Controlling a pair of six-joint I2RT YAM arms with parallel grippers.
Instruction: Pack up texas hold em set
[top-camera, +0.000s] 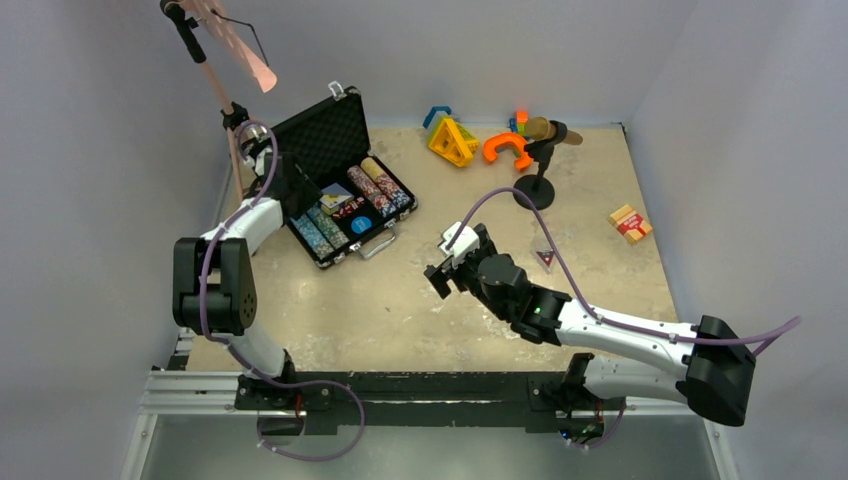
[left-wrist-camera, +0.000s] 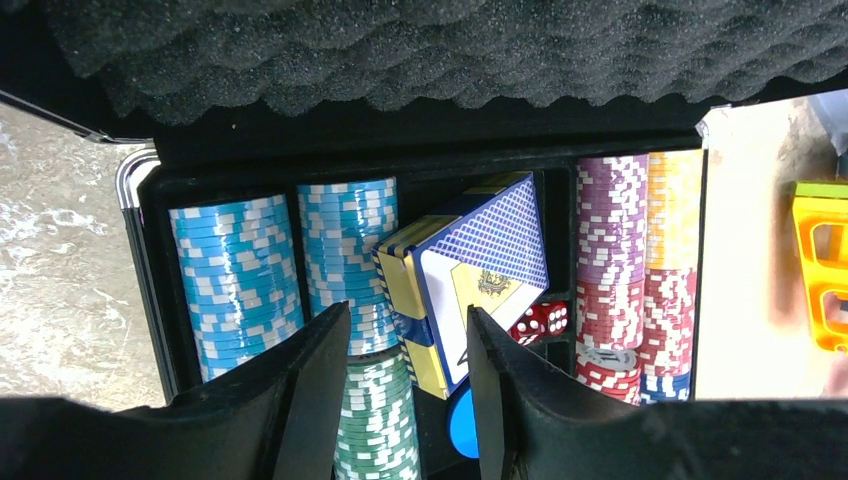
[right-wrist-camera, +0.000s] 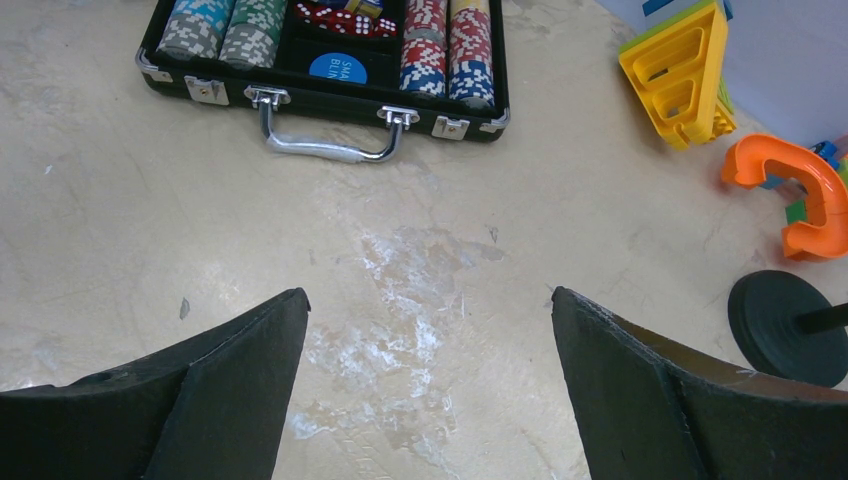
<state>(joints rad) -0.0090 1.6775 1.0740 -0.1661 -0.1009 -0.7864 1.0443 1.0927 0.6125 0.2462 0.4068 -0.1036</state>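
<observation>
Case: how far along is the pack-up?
Done: chips, dice and a blue disc sit in the open case. In hand: the left gripper hangs over a deck lying tilted in the middle slot, jaws apart, not clamping it. Left: a red-yellow box, maybe another deck, out on the table; lid up, latches undone. Right gripper is open over the table.

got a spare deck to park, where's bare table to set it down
Widest bare table lies in front of the briefcase handle, toward the near edge. Another patch sits between the microphone stand and the red and yellow box. Crowded: the back edge by the toy shapes, and inside the briefcase.
</observation>
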